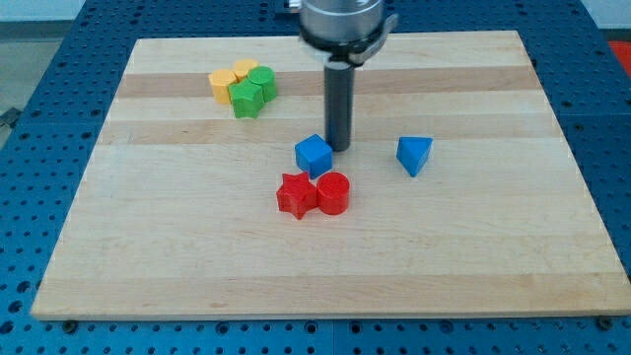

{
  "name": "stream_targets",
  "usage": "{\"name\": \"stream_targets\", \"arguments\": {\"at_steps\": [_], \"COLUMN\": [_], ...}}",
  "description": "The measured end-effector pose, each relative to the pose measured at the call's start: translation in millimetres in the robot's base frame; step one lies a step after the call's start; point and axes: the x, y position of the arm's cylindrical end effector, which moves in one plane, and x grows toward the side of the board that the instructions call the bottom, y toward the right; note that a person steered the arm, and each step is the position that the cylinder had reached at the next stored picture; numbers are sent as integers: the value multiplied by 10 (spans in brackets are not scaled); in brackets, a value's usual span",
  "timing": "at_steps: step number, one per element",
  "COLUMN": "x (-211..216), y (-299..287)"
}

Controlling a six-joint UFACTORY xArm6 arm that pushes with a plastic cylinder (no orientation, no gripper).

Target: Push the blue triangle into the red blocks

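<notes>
Blue triangle (414,155) right of my tip (339,148).

I see a pale striped wooden board (197,256) on a blue table (39,59); blue triangle (414,155), blue cube (314,156), red star (295,194), red cylinder (333,192), yellow blocks (229,79) and green blocks (252,91) upper left, my dark tip (339,148).

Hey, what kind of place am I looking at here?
Probably a robotics lab bench: a wooden board lies on a blue perforated table, small coloured blocks such as the blue triangle sit on it, and my tip stands beside the blue cube.
</notes>
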Motion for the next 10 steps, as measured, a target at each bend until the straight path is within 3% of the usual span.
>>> {"name": "stream_targets", "arguments": {"at_steps": [2,3,4,5,6,7,10], "x": [113,-186,-507,-465,-136,37,134], "y": [-409,11,832,1859,2020,1959,862]}}
